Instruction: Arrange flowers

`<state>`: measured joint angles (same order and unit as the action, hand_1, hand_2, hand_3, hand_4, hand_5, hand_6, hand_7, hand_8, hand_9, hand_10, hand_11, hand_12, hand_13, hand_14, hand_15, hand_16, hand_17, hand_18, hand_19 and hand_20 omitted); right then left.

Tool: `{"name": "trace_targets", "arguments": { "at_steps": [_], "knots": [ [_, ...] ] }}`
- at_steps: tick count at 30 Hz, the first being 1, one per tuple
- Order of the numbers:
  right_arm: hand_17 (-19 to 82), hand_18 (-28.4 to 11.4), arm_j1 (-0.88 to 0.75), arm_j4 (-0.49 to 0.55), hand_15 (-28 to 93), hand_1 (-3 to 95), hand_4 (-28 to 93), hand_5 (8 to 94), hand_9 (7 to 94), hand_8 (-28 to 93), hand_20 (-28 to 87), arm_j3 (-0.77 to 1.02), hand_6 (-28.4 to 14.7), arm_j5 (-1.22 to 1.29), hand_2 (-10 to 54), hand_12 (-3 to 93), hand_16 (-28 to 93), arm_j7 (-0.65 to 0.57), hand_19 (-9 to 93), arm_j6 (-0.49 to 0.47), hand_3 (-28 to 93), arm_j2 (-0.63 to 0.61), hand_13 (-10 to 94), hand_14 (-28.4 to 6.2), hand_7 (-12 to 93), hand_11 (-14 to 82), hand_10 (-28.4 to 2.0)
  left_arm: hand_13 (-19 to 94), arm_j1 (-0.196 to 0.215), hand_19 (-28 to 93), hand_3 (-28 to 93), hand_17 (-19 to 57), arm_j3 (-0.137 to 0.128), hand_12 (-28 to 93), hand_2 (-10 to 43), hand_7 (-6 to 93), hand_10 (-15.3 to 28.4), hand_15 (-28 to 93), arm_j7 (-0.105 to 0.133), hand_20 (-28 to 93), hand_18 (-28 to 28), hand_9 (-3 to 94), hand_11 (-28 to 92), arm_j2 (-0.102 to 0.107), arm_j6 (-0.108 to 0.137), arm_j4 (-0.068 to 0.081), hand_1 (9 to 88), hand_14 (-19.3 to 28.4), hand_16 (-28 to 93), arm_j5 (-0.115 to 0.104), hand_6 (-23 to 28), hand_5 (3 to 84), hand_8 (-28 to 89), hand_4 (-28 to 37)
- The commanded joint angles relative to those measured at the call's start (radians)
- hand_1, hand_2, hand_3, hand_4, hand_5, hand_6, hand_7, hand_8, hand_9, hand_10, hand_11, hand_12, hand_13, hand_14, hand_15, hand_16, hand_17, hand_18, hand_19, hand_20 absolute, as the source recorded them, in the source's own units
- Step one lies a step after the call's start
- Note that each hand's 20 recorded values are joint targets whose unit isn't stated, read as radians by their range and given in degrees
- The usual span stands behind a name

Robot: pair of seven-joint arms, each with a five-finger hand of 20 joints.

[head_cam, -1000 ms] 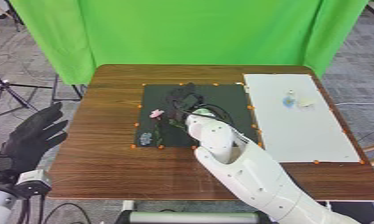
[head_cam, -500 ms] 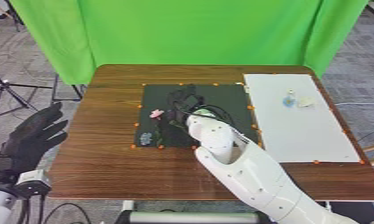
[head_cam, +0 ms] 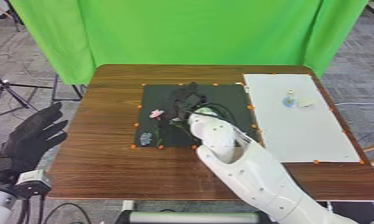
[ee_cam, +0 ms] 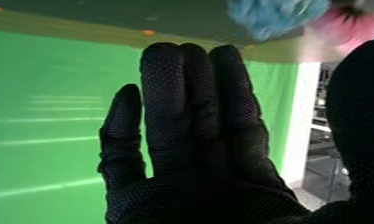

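Right hand (ee_cam: 197, 115), open, fingers straight, was over the dark mat (head_cam: 161, 91); left hand (head_cam: 25, 145), relaxed, was beside the desk (head_cam: 112, 165); pink flower (head_cam: 157, 114) and blue flower (head_cam: 146, 138) lay at the mat's left; grasping a flower was probably the step; fingers next needed to close.

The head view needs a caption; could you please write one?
Open right hand over a black mat with a pink flower and blue flower.
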<state>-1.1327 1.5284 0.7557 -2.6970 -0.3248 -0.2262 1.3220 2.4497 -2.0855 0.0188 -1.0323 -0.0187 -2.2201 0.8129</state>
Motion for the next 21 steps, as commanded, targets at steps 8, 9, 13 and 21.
{"name": "trace_targets", "arguments": {
  "at_steps": [8,9,13,21],
  "knots": [
    [1,-20.6,0.081,-0.114,21,24.1,-28,34.4,35.4,-13,28,0.196,-5.1,0.114,-9.5,25.5,26,-0.202,51,0.070,86,-0.229,29,-13.2,29,20.6,-15.3,14,0.041,37,70,-11.2,-0.013,20,0.1,21.1,8.8,15,0.015,9,18.3,17.0,12,-0.037,0.018,-0.020,21.1,10.9,8,0.004,0.9,21.0,-11,-28.3],
    [1,-20.7,0.079,-0.118,18,24.6,-28,32.7,33.1,-13,27,0.205,-5.7,0.124,-9.5,24.8,26,-0.217,49,0.069,86,-0.248,28,-13.6,28,18.0,-15.5,14,0.040,37,70,-11.1,-0.011,20,0.0,21.1,8.8,15,0.015,9,18.3,17.0,12,-0.038,0.017,-0.020,21.1,11.0,8,0.004,0.8,21.0,-10,-28.3],
    [3,-22.5,0.062,-0.135,15,26.3,-28,30.8,31.5,-12,24,0.224,-6.5,0.166,-9.5,24.2,26,-0.265,46,0.099,86,-0.308,29,-13.8,26,15.7,-15.5,14,0.038,37,70,-11.2,-0.012,20,0.1,21.2,8.8,15,0.016,9,18.4,16.9,12,-0.038,0.017,-0.019,21.1,11.0,8,0.003,0.9,21.0,-11,-28.3],
    [20,-24.0,-0.017,-0.136,23,30.7,-27,34.3,36.9,-15,22,0.293,-6.3,0.176,-9.5,22.7,19,-0.304,56,0.165,87,-0.381,46,-12.7,30,21.7,-15.4,14,0.039,37,70,-11.2,-0.012,20,0.2,21.2,8.8,15,0.019,9,18.3,16.9,12,-0.035,0.021,-0.020,21.1,10.9,8,0.003,0.9,21.0,-11,-28.3]
  ]
}}
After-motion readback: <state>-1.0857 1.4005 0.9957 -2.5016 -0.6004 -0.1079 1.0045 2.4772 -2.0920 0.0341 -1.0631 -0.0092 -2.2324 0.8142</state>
